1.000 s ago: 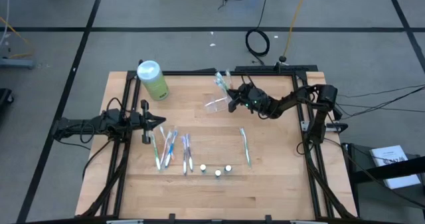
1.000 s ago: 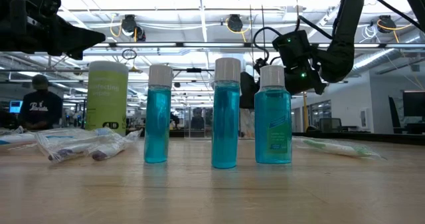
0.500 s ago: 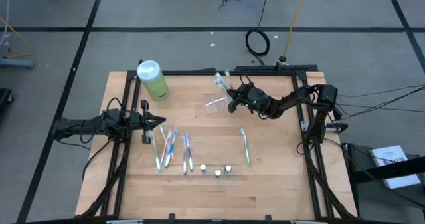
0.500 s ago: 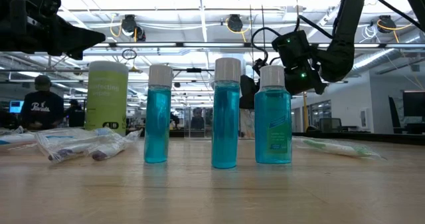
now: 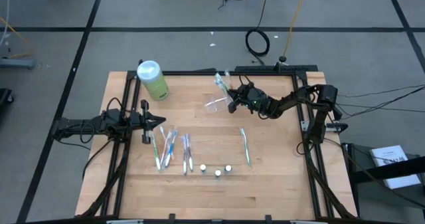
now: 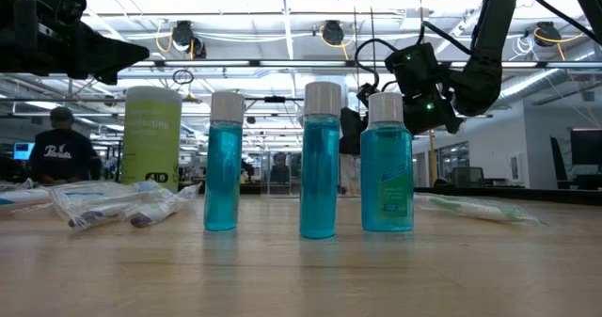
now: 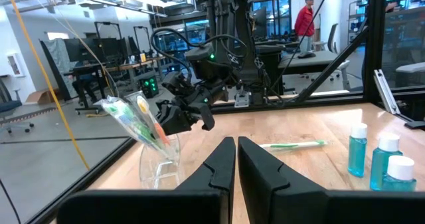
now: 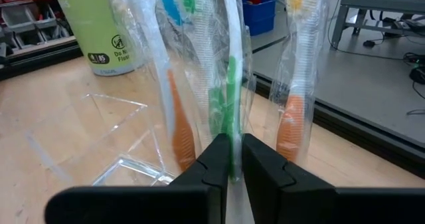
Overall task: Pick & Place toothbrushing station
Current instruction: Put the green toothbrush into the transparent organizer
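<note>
Done: my right gripper (image 8: 230,159) pinches a wrapped toothbrush (image 8: 229,84) at the clear holder (image 5: 216,105).
Left: loose toothbrushes (image 5: 169,148); left gripper (image 7: 236,159) pressed together.

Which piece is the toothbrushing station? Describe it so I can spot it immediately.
Start at the light-green bottle with a white cap near the wooden table's far left corner, then look right toward the right claw. The small clear plastic holder sits there with wrapped toothbrushes leaning out; it alone is see-through with compartments.

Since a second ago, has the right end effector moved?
No: the right end effector has stayed still, above the clear holder.
</note>
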